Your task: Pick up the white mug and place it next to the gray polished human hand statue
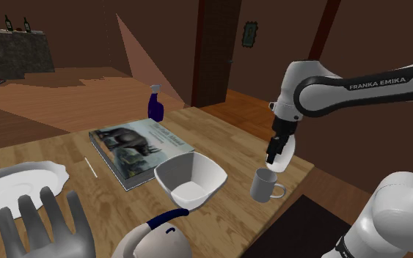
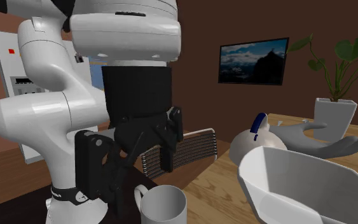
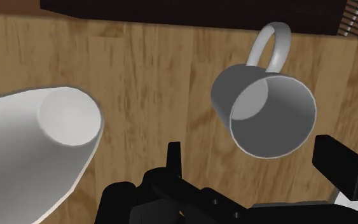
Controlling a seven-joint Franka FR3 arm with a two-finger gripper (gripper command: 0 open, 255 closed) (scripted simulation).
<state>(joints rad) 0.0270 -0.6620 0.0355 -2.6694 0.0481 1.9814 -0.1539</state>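
Zero contact yet: gripper [image 3: 247,143] spread open just above the upright pale mug [image 1: 267,185], likely aligning to pinch its rim, hand statue [image 1: 43,223] well beyond.

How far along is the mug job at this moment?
Done: nothing; the mug stands on the table, far from the hand statue. In hand: the open gripper hovers over the mug, not touching. Left: grasp, lift, carry, set down beside the statue.

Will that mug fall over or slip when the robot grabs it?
The mug looks stiff and stands upright, fairly squat, so it probably won't tip easily. Its smooth sides might slip a little. The handle sticks out, so it could twist.
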